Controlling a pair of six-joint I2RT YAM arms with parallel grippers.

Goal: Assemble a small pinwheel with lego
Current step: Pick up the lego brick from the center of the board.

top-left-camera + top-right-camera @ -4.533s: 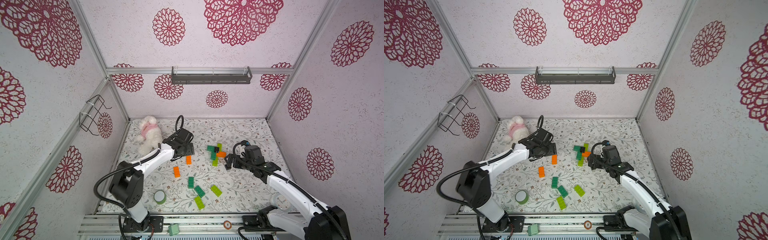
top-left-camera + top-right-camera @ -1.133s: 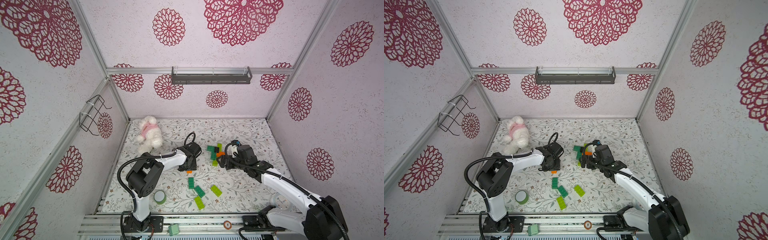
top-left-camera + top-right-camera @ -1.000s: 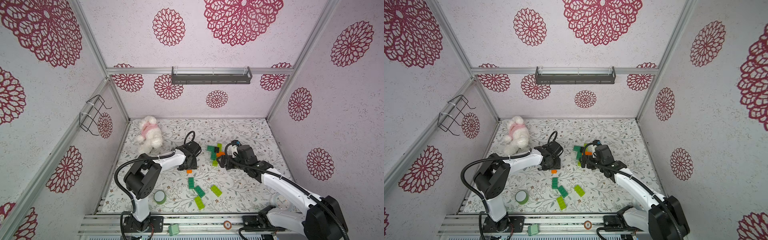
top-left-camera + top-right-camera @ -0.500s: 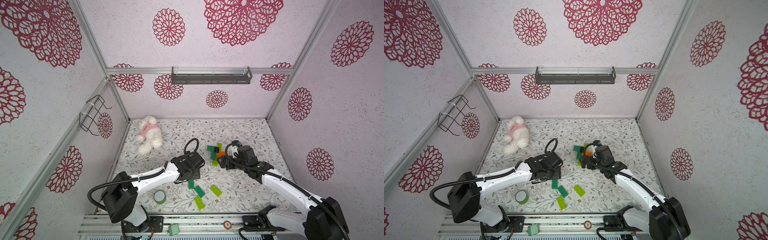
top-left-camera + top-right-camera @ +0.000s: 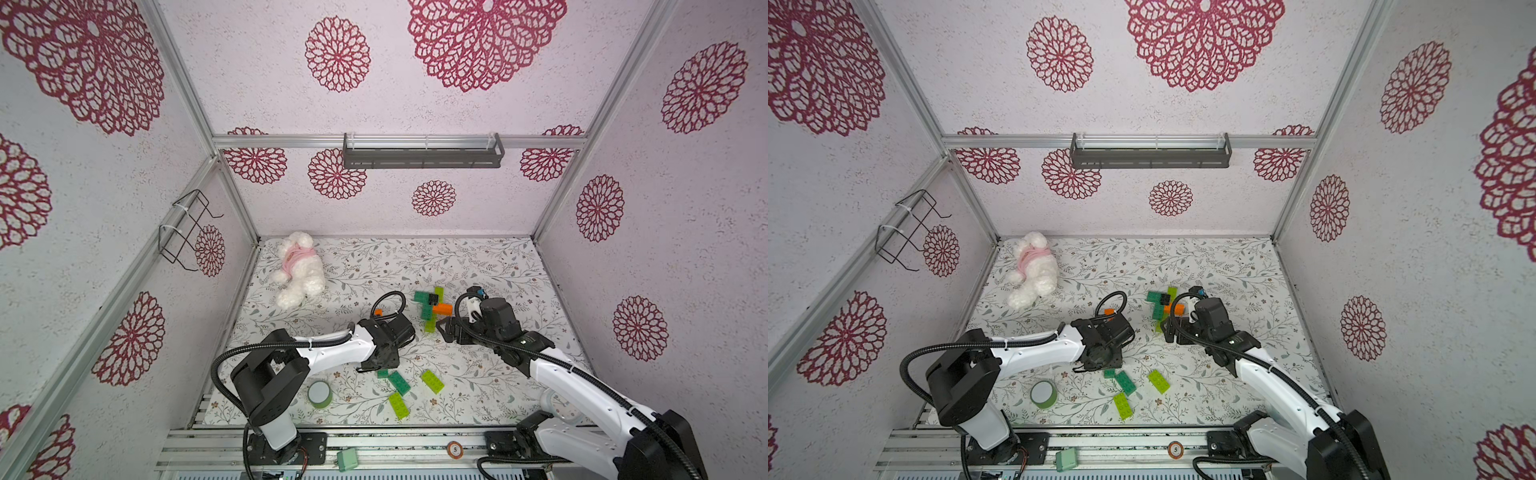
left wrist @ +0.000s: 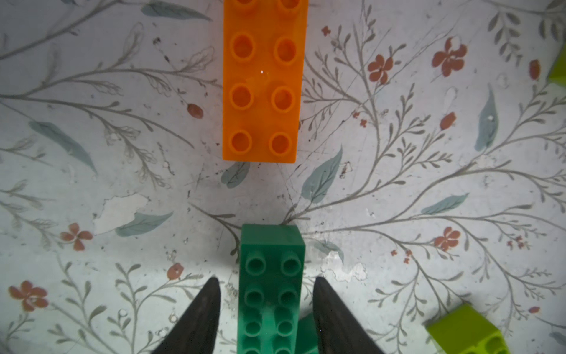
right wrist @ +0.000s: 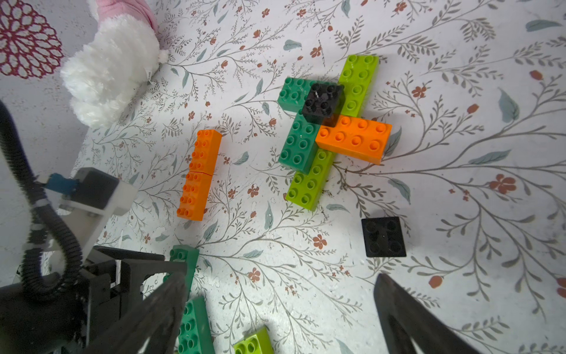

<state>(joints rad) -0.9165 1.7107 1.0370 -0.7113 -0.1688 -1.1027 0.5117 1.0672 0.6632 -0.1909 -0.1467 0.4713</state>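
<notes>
Left gripper (image 6: 265,280): low over the table (image 5: 478,266), lower centre of the frame in both top views, up and right of the tape roll (image 5: 320,394).
- Fingers (image 6: 199,318) stand on either side of a dark green brick (image 6: 271,291), along its long sides.
- A thin strip of table shows between each tip and the brick, so the jaws are apart and not clamped on it.
- The brick lies flat, studs up.
- A second dark green brick (image 5: 399,382) lies close against its near end. Cannot tell if they touch.

Orange bricks (image 7: 199,174): two, end to end in one line, flat on the table. They are roughly in line with the straddled green brick but apart from it. In a top view only a scrap of orange shows, behind the left arm's cable (image 5: 390,297).

Pinwheel (image 5: 432,305): part-built, just right of the frame's centre.
- Two dark green, two lime and one orange brick are crossed as blades.
- A black square (image 7: 323,99) sits on the hub.
- A loose black square (image 7: 384,236) lies near it, not touching.

Right gripper (image 7: 280,275): hangs just to the lower right of the pinwheel in both top views. Fingers are spread wide with nothing between them.

Lime bricks (image 5: 432,381): two loose at lower centre, right of the green pair. The other one (image 5: 399,405) lies nearer the front edge.

Plush toy (image 5: 297,270): far left corner of the table.

Mint box (image 5: 347,459): on the front rail, bottom centre.
</notes>
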